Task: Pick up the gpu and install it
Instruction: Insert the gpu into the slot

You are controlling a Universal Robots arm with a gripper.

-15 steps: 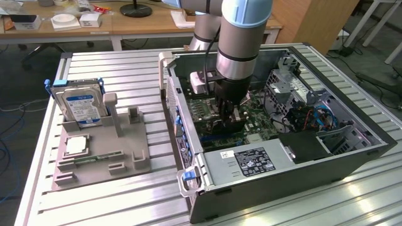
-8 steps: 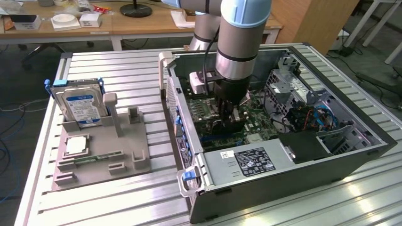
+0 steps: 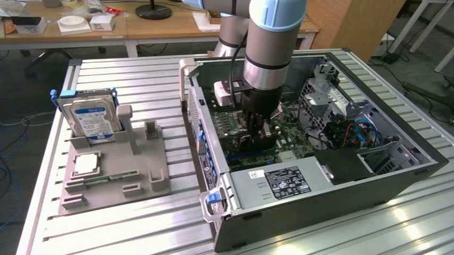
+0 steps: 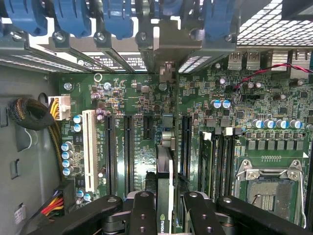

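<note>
My gripper [image 3: 257, 127] inside the case [image 3: 319, 212], centre of the exterior view, fingers [image 4: 144, 210] clamped on the gpu [image 4: 164, 166], above the motherboard [image 4: 137, 93]

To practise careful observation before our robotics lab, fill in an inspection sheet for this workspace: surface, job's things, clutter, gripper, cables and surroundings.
Surface: slatted metal table carrying an open computer case and a grey parts holder.
Job's things: gpu held edge-on over the motherboard slots; whether it is seated cannot be told.
Clutter: hard drive standing in the parts holder, memory stick lying in it.
Gripper: gripper inside the computer case, shut on the gpu.
Cables: yellow-and-black bundle beside the motherboard; blue cables in the computer case.
Surroundings: wooden desks with boxes behind the table.
</note>
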